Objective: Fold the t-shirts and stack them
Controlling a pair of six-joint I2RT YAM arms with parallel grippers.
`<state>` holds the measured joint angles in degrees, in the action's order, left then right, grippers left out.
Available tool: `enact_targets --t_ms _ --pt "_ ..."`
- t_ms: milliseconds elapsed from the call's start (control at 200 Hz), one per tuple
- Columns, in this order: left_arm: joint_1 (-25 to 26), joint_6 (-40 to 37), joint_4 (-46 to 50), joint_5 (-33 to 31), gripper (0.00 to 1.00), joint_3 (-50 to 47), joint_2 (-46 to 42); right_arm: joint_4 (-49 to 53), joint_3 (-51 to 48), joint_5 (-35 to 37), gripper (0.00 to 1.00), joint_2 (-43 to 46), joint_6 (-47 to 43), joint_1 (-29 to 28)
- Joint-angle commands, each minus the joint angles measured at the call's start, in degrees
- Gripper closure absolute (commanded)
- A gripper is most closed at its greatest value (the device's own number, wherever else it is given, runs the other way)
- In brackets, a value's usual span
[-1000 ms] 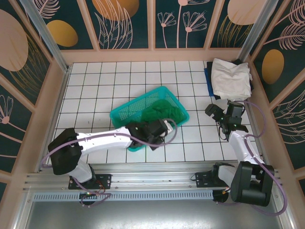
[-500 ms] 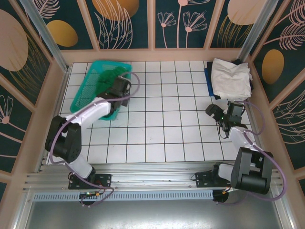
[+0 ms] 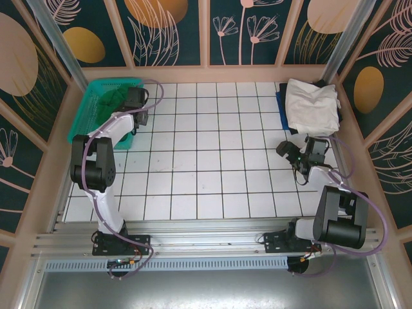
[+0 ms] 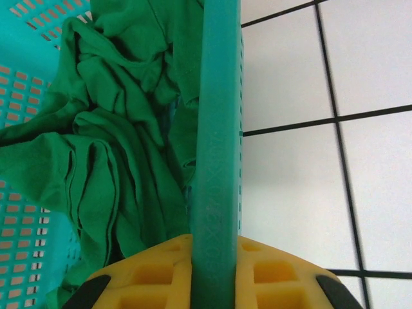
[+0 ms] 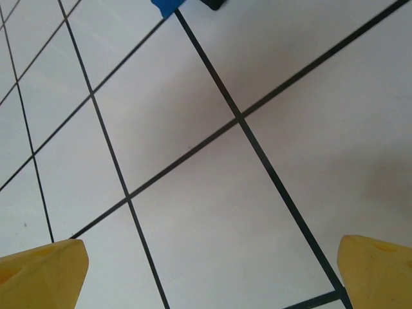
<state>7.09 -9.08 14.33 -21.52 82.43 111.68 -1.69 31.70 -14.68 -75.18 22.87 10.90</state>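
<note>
The crumpled emerald green cloth t-shirt (image 4: 109, 148) lies bunched inside the teal plastic mesh basket (image 3: 96, 109), which sits in the far-left corner of the white tiled table (image 3: 212, 161). The left gripper (image 4: 215, 283) is clamped on the basket's smooth rim, its yellow fingers (image 4: 148, 283) pressed to either side of the rim, with green cloth on the inner side and bare tile on the outer. At the far-right corner, well apart from the basket, a folded off-white t-shirt (image 3: 312, 106) rests on top of a pile, with a blue shirt (image 3: 281, 106) showing at the pile's left edge and a black shirt (image 3: 320, 82) peeking out behind. The right gripper (image 5: 209, 277) hangs above bare tile just in front of that pile, its jaws spread wide apart and holding nothing.
</note>
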Motion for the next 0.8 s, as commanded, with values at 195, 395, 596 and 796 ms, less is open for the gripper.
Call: enact_targets --t_ms 195,395,596,796 --pt "-4.4 -5.3 -3.5 0.9 1.0 6.5 4.0 0.8 2.6 -0.1 0.01 0.2 0.2 0.4" --pt "-5.4 -7.5 -2.2 -0.1 1.0 11.1 7.6 1.7 2.9 0.1 0.01 0.9 0.2 0.4" --pt "-5.6 -5.0 1.9 3.3 0.77 15.5 8.6 2.4 2.8 0.7 0.01 2.0 0.1 0.4" --pt "-5.6 4.4 3.7 9.7 0.29 16.1 2.1 2.5 3.0 0.3 0.01 2.8 0.4 0.3"
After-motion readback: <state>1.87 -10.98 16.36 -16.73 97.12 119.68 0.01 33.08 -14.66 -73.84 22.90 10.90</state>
